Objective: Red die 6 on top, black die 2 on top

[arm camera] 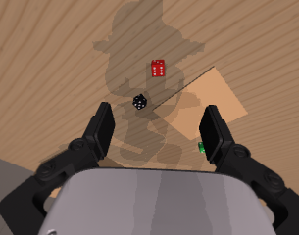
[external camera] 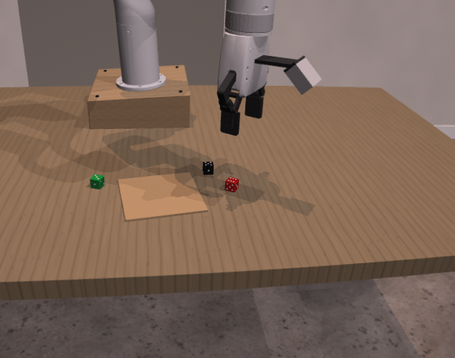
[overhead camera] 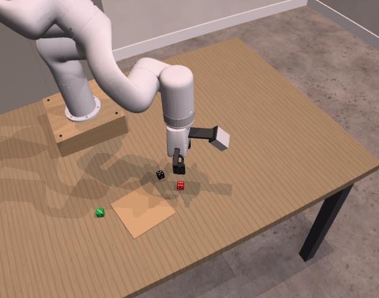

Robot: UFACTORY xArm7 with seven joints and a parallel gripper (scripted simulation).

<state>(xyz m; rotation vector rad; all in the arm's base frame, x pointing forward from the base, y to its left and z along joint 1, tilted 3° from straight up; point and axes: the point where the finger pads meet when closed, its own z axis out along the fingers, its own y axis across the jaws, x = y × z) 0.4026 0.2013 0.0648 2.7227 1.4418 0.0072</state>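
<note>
The red die (overhead camera: 180, 185) (external camera: 231, 184) (arm camera: 158, 69) lies flat on the table, right of the mat, 6 on top. The black die (overhead camera: 159, 174) (external camera: 208, 168) (arm camera: 139, 102) lies on the table just behind the mat's back right part, off it; its top shows several pips, seemingly 5. The green die (overhead camera: 100, 212) (external camera: 97, 181) (arm camera: 201, 147) lies left of the mat, seemingly 3 on top, partly hidden by a finger in the wrist view. The mat (overhead camera: 135, 224) (external camera: 142, 209) (arm camera: 223, 98) lies flat. My gripper (overhead camera: 179, 169) (external camera: 242, 121) (arm camera: 157, 115) is open and empty, pointing down above the table behind the red die.
The arm's wooden base block (overhead camera: 93, 138) (external camera: 139, 111) stands at the back left of the table (overhead camera: 263, 128) (external camera: 297, 231). The table's front edge runs beyond the mat. The arm's shadow falls across the black and red dice and part of the mat.
</note>
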